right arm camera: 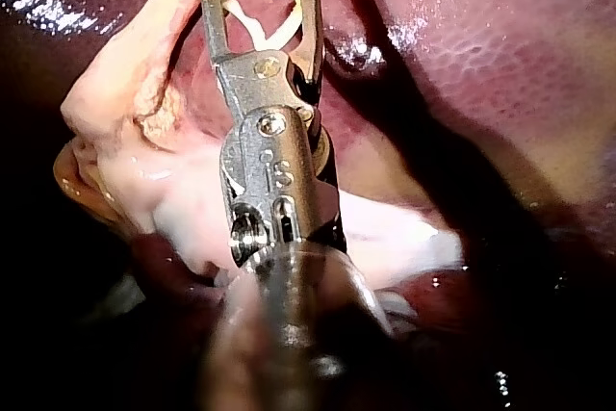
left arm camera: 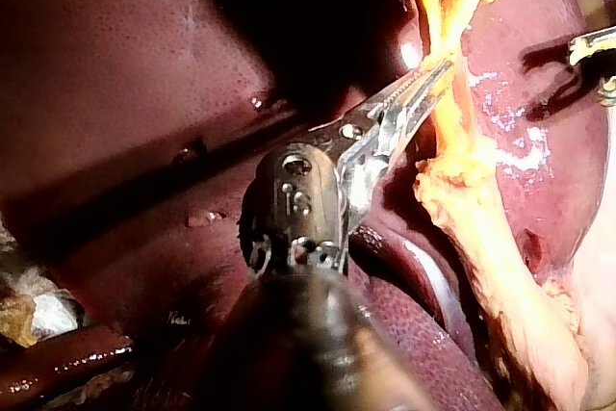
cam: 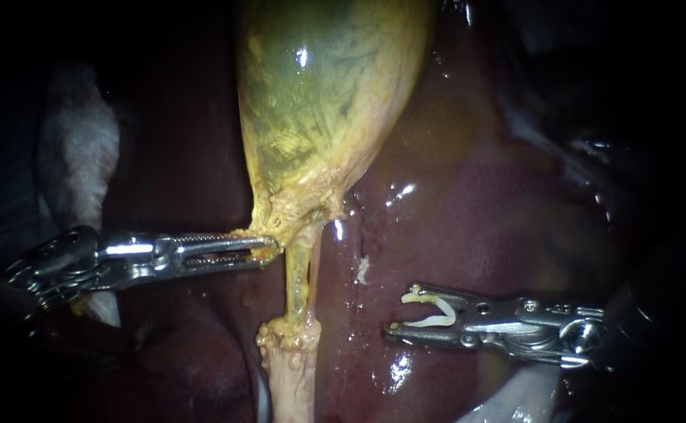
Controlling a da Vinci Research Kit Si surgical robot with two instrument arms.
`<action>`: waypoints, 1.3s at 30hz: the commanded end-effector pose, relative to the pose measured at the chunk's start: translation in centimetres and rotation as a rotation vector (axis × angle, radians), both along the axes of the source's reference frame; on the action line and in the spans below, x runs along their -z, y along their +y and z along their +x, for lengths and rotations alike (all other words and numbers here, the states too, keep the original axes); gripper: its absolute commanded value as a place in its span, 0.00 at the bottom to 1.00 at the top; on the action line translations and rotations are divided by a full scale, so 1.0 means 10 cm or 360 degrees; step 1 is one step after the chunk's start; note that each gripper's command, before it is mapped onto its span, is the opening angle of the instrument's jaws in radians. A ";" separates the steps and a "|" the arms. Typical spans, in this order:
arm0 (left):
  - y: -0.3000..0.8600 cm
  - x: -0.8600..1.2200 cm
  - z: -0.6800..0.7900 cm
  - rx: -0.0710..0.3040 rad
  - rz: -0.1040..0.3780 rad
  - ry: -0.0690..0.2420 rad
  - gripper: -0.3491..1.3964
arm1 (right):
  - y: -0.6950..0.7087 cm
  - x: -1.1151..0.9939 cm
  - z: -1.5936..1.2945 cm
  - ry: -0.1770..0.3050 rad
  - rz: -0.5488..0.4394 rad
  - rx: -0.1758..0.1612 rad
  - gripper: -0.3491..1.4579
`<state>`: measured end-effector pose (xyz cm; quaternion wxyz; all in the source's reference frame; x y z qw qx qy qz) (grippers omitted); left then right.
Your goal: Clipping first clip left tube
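The gallbladder [cam: 319, 86] is yellow-green with darker green streaks, turning ochre at the left instrument's [cam: 267, 247] jaws. The tube [cam: 300, 274] ahead of the right instrument [cam: 400, 311] is pale yellow-green and runs into lumpy cream tissue [cam: 290, 368]. The liver [cam: 468, 227] is dark maroon, finely stippled, with white glints. The clip [cam: 417, 297] is white. Both instruments are silver, and the left one's jaws are ridged and slotted.

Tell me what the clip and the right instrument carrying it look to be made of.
The clip looks like plastic: it is off-white and matte with no metallic glint, though the look alone cannot confirm the material. The right instrument looks like polished metal: its surface is silvery grey with bright, sharp highlights.
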<state>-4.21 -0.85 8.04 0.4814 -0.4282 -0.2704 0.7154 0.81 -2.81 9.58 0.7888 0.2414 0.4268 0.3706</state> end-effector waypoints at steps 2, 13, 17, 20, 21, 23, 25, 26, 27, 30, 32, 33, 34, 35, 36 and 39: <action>0.000 0.000 0.000 0.0000 0.0001 -0.0001 0.00 | 0.000 0.000 0.000 0.0003 -0.0020 0.0014 0.49; 0.000 0.001 0.000 0.0000 0.0001 -0.0001 0.00 | 0.000 0.000 0.000 0.0004 -0.0028 0.0019 0.49; 0.000 0.001 0.000 0.0000 0.0001 -0.0001 0.00 | 0.000 0.000 0.000 0.0004 -0.0028 0.0019 0.49; 0.000 0.001 0.000 0.0000 0.0001 -0.0001 0.00 | 0.000 0.000 0.000 0.0004 -0.0028 0.0019 0.49; 0.000 0.001 0.000 0.0000 0.0002 -0.0001 0.00 | 0.000 0.000 0.000 0.0004 -0.0028 0.0019 0.49; 0.000 0.001 0.000 0.0000 0.0002 -0.0001 0.00 | 0.000 0.000 0.000 0.0004 -0.0028 0.0019 0.49; 0.000 0.001 0.000 0.0000 0.0002 -0.0001 0.00 | 0.000 0.000 0.000 0.0004 -0.0028 0.0019 0.49; 0.000 0.001 0.000 0.0000 0.0002 -0.0001 0.00 | 0.000 0.000 0.000 0.0004 -0.0028 0.0019 0.49; 0.000 0.001 0.000 0.0000 0.0002 -0.0001 0.00 | 0.000 0.000 0.000 0.0004 -0.0028 0.0019 0.49; 0.000 0.002 0.000 0.0000 0.0002 -0.0002 0.00 | 0.000 0.001 0.000 0.0004 -0.0028 0.0019 0.49; 0.000 0.002 0.000 0.0000 0.0003 -0.0002 0.00 | -0.001 0.001 0.000 0.0004 -0.0028 0.0019 0.49; 0.001 0.002 0.000 0.0000 0.0003 -0.0002 0.00 | -0.001 0.001 0.000 0.0004 -0.0028 0.0020 0.49; 0.001 0.002 0.000 0.0000 0.0003 -0.0002 0.00 | -0.001 0.001 0.000 0.0004 -0.0028 0.0020 0.49; 0.001 0.003 0.000 0.0000 0.0003 -0.0002 0.00 | -0.001 0.001 0.000 0.0004 -0.0028 0.0019 0.49; 0.001 0.003 0.000 0.0000 0.0004 -0.0002 0.00 | -0.001 0.001 0.000 0.0004 -0.0028 0.0019 0.49; 0.002 0.005 0.000 -0.0004 0.0007 -0.0007 0.00 | -0.001 0.001 0.000 0.0004 -0.0028 0.0020 0.48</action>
